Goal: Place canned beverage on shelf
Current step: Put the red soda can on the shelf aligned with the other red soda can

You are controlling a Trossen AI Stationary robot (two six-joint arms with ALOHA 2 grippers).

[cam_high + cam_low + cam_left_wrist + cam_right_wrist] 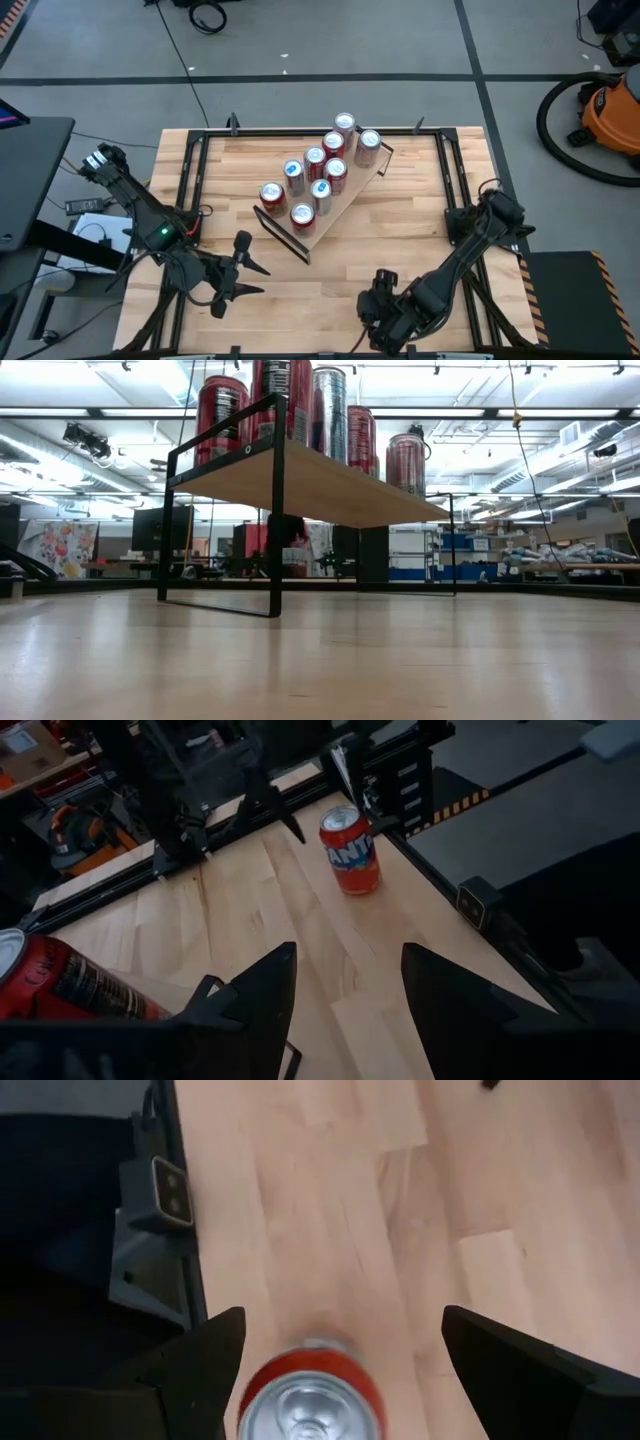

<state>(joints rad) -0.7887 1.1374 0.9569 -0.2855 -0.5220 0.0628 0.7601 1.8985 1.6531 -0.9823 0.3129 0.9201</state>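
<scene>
An orange soda can (350,850) stands upright on the wooden tabletop near its front edge. My right gripper (342,1315) is open above it, one finger on either side of the can's top (310,1400), apart from it. In the high view the right gripper (380,292) hides the can. The shelf (322,200), a light-wood plank on black end frames, stands aslant at the table's middle with several red and silver cans (315,160) on it. My left gripper (255,275) is open and empty, left of the shelf's near end.
A black metal frame (190,190) runs round the tabletop's edges. A red can (60,985) on the shelf shows close beside my left gripper (348,952). The low view shows the shelf (320,485) from below. Bare wood lies between both grippers.
</scene>
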